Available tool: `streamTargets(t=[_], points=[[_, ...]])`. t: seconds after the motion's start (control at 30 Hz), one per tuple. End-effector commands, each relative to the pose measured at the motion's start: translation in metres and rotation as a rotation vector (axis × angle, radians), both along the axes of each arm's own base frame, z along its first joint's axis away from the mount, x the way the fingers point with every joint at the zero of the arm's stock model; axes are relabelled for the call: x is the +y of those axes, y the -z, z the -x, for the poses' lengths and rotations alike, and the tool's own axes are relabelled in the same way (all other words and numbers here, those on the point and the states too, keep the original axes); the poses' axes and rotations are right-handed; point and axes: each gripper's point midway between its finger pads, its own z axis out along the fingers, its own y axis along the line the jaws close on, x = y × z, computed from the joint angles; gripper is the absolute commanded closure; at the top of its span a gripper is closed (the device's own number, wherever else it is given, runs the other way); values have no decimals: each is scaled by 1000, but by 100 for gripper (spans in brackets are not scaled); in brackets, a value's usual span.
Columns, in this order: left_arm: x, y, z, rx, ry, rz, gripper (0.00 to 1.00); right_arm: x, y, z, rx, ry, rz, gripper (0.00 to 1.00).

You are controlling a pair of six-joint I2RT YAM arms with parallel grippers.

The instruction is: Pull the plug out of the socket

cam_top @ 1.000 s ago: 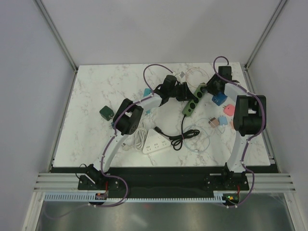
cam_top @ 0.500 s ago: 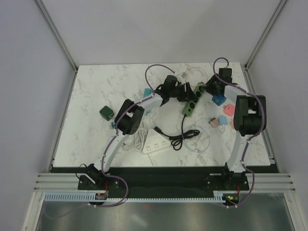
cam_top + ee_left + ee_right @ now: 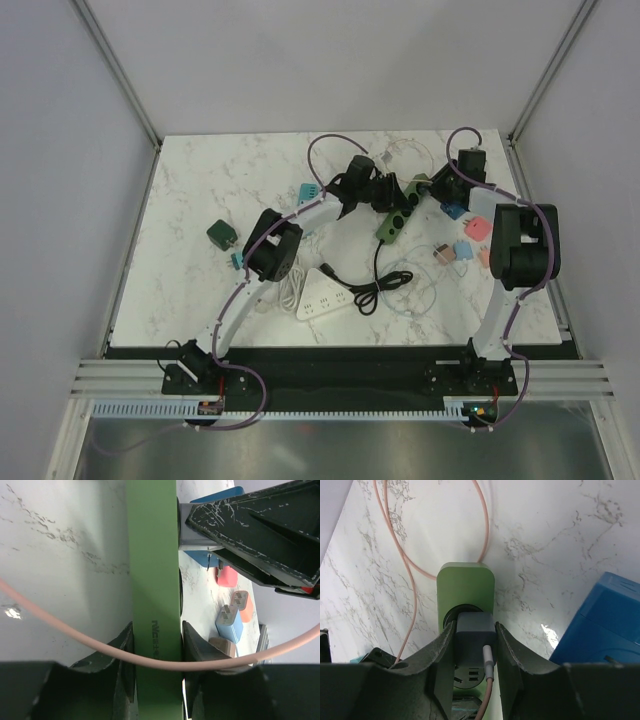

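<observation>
white strip [image 3: 325, 297]: nearest the arm bases, flat on the table [image 3: 190, 290].
black cord [image 3: 378, 272]: coiled just beside the white strip, running up to the socket's near end.
green charger [image 3: 221, 235]: left side, right beside a small teal one.
pink charger [image 3: 474, 228]: right side, among a few small pink and blue ones.
socket [image 3: 394, 218]: green strip, far-centre of the table. Its long axis is diagonal in the top view, near-left to far-right.
left gripper [image 3: 156, 632]: pinching the socket, one of the fingers [image 3: 125, 647] touching each side.
plug [image 3: 474, 625]: grey, seated in a round outlet near the socket's far end. Its body points into the socket face and its cord [image 3: 487, 680] comes back toward the right wrist camera.
right gripper [image 3: 474, 630]: clamped on the plug, a finger on either side.
pink cable [image 3: 485, 520]: loops on the table beyond the socket's far end.
left wrist only: socket seen edge-on with printed lettering, right gripper across its far end.
right wrist only: plug actually in the outlet (too small to tell from the top), blue block [image 3: 600, 620] just to the right.
</observation>
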Motion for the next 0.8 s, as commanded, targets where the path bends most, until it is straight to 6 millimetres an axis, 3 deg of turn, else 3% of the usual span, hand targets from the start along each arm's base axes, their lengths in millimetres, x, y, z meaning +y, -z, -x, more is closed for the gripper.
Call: streamTargets(t=[0.0, 0.03, 0.2, 0.27, 0.5, 0.57, 0.67, 0.73, 0.77], points=[[0, 8, -12, -27, -62, -47, 87, 21, -20, 13, -21, -62, -38, 100], [2, 11, -12, -17, -74, -60, 98, 21, -21, 15, -22, -62, -37, 100], [14, 23, -19, 28, -168, -127, 98, 23, -33, 15, -56, -60, -75, 100], [17, 25, -20, 39, -193, -142, 98, 26, -40, 14, -83, -75, -164, 100], [21, 27, -21, 45, -218, -151, 98, -3, -54, 17, -113, -47, -245, 100], [21, 27, -21, 46, -219, -151, 98, -3, -56, 17, -115, -51, -248, 100], [21, 27, -21, 44, -216, -148, 98, -16, -48, 20, -70, -9, -83, 100], [21, 27, -21, 45, -214, -147, 98, -7, -55, 21, -61, -46, 83, 100], [20, 28, -21, 45, -213, -146, 98, -20, -49, 27, -13, 14, 200, 100]])
